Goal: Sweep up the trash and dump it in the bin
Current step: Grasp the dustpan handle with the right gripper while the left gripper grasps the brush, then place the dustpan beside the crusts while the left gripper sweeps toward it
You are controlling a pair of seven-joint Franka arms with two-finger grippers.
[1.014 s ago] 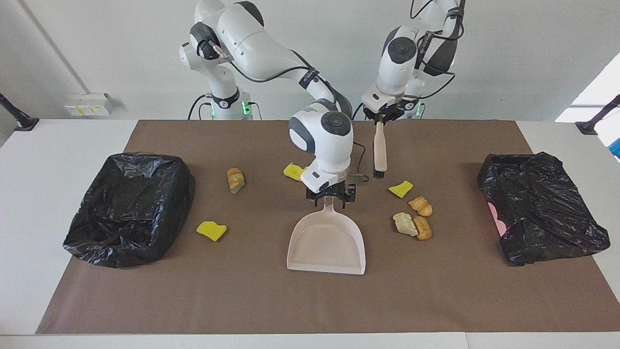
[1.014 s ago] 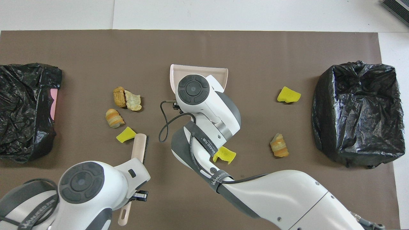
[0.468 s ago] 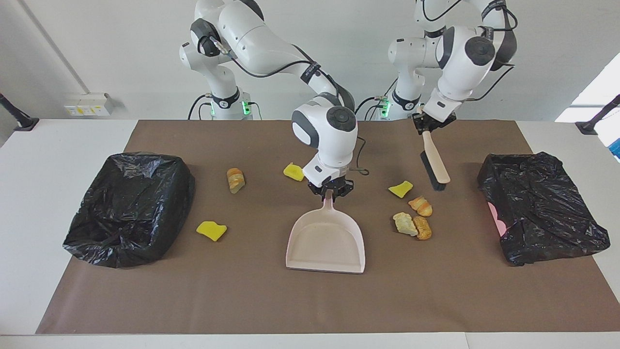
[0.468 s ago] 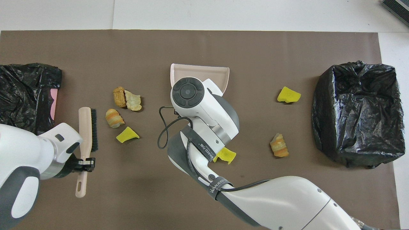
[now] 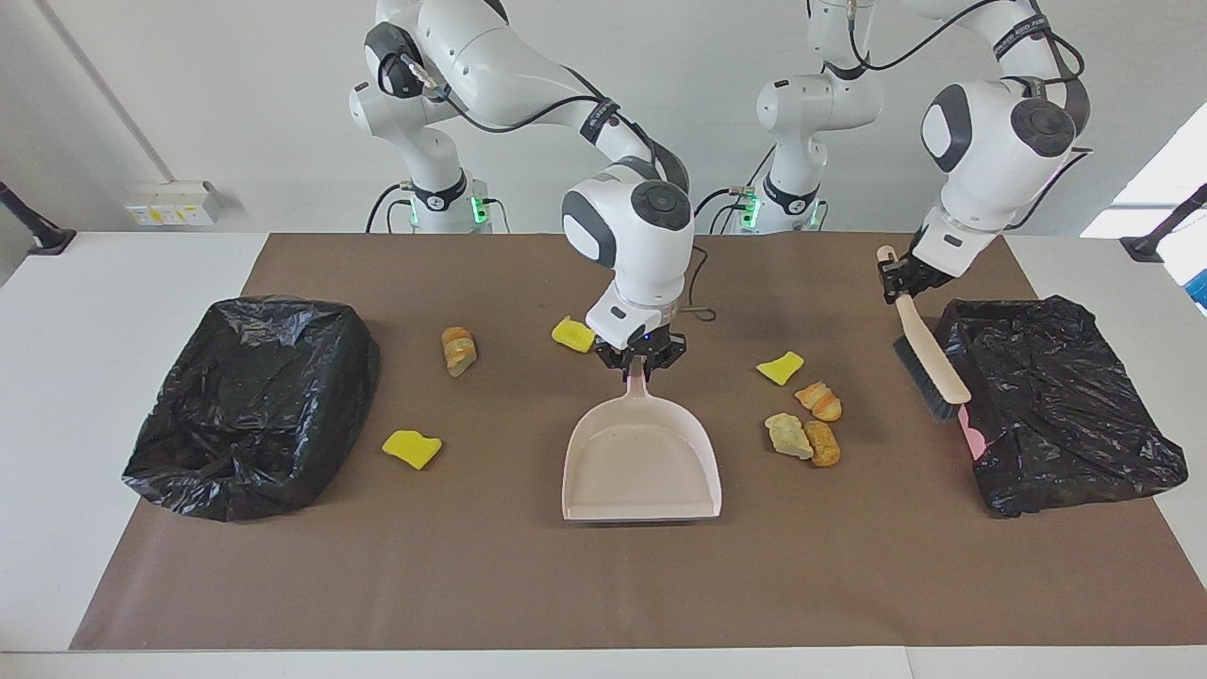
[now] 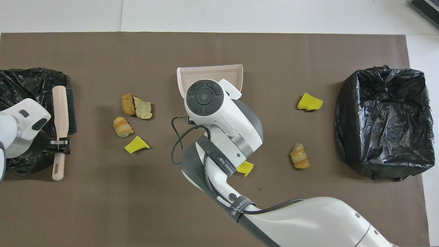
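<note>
Facing view: the trash lies scattered on the brown mat (image 5: 849,566) that covers the worktop (image 5: 94,311). A yellow scrap (image 5: 780,367), a bread chunk (image 5: 818,401) and a pair of touching chunks (image 5: 802,439) form a cluster between the dustpan (image 5: 641,462) and the bin (image 5: 1056,401) at the left arm's end. Another yellow scrap (image 5: 571,334) sits just beside the right arm's wrist, a lone bread chunk (image 5: 458,351) lies toward the right arm's end, and a third yellow scrap (image 5: 412,447) lies near the other bin (image 5: 250,401). Both bins are lined with black bags.

The dustpan is held just above mid-mat, its mouth pointing away from the robots. The right pincer (image 5: 641,361) is clamped on the top of its handle.

The left pincer (image 5: 896,279) is closed tight on the handle of the brush (image 5: 929,363), which hangs tilted, head down, at the edge of the bin at the left arm's end. In the overhead view the brush (image 6: 61,116) lies along that bin's edge, bristles toward the trash cluster.
</note>
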